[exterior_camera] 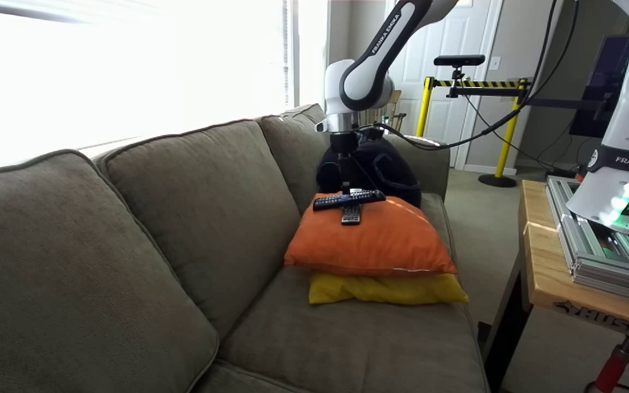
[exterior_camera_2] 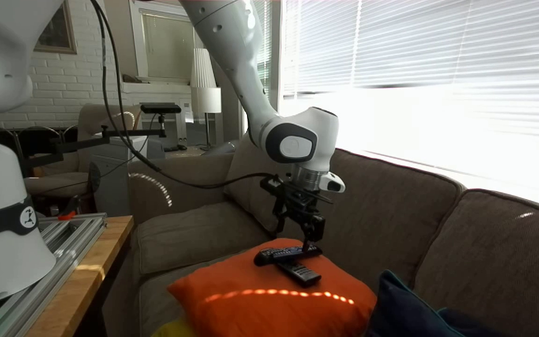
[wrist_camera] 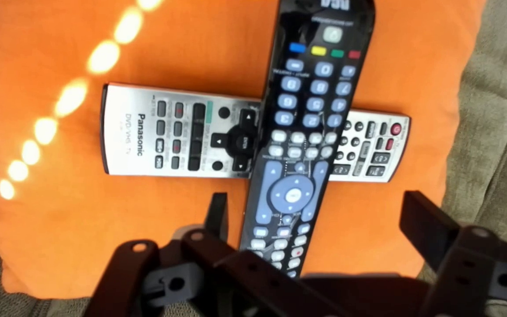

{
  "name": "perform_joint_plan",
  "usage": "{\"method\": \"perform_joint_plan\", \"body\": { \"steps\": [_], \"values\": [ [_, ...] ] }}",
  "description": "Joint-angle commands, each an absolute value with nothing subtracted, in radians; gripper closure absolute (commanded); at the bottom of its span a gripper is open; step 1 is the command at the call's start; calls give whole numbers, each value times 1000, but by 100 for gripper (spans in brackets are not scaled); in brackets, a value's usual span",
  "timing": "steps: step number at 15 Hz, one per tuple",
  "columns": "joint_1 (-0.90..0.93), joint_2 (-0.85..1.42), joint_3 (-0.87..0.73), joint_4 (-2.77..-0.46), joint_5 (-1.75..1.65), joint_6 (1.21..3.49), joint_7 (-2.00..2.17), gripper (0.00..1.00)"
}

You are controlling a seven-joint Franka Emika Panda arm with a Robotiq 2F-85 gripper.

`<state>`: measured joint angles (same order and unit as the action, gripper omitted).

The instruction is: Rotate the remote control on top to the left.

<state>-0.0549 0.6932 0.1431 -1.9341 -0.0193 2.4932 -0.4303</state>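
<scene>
- One blk RCA remote (wrist_camera: 305,132) on top, lying across silver Panasonic remote (wrist_camera: 178,132); both on orange cushion (wrist_camera: 148,215).
- Wrist view: RCA remote runs approx top-to-bottom, slightly slanted, lettering upside down; Panasonic approx L-R.
- Claw (wrist_camera: 315,196) points down, spread wide, nothing gripped. RCA remote shows btwn its fingers (wrist_camera: 218,215), one near its edge, other farther off. Contact w/ it: can't tell.
- Row of bright light spots (wrist_camera: 104,57) on cushion.
- Yellow cushion (exterior_camera: 391,289) under orange one in an exterior view; navy cloth bundle (exterior_camera: 383,161) just behind.
- Surface (exterior_camera: 380,349) = grey-brown sofa seat.
</scene>
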Motion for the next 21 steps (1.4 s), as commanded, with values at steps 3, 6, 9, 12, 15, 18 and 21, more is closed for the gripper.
{"method": "perform_joint_plan", "body": {
  "steps": [3,6,9,12,15,18,21],
  "values": [
    [-54,692,134,-1951,-43,2525,-426,0],
    [-45,708,118,-1952,-52,2542,-413,0],
    [-44,717,115,-1954,-53,2548,-412,9],
    [-43,728,114,-1952,-55,2547,-412,41],
    [-40,736,111,-1950,-60,2542,-412,62],
    [-42,727,112,-1957,-63,2544,-416,73],
    [-50,702,119,-1979,-58,2543,-423,80]
  ]
}}
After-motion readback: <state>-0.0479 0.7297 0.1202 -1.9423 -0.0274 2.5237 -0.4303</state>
